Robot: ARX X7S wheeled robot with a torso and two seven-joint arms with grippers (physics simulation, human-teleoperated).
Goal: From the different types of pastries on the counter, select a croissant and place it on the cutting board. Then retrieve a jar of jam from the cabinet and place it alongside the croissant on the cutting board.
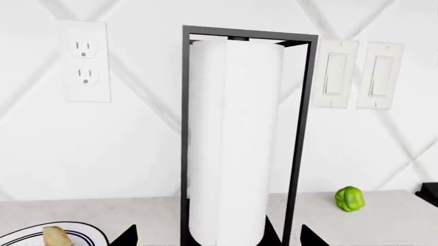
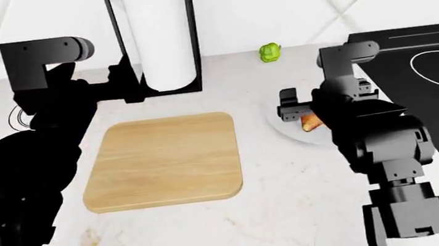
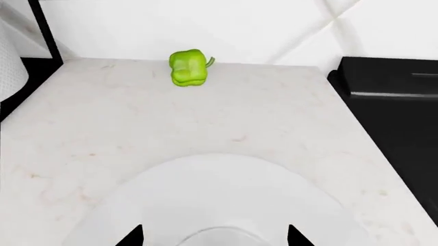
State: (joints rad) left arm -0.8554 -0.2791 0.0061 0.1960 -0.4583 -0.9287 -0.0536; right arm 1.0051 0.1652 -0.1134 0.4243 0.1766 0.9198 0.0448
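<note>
The right gripper (image 2: 299, 109) hangs over a white plate (image 2: 286, 129), still above the golden croissant (image 2: 311, 122), not yet around it. It should first lower onto the croissant, close gently, lift straight, then cross to the bare cutting board (image 2: 162, 161) on the worktop (image 2: 296, 213)

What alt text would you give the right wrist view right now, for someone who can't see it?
A white plate lies on the marble counter directly below the camera, no pastry showing on its visible part. Beyond it a green bell pepper sits near the white wall, with the black cooktop to one side.
</note>
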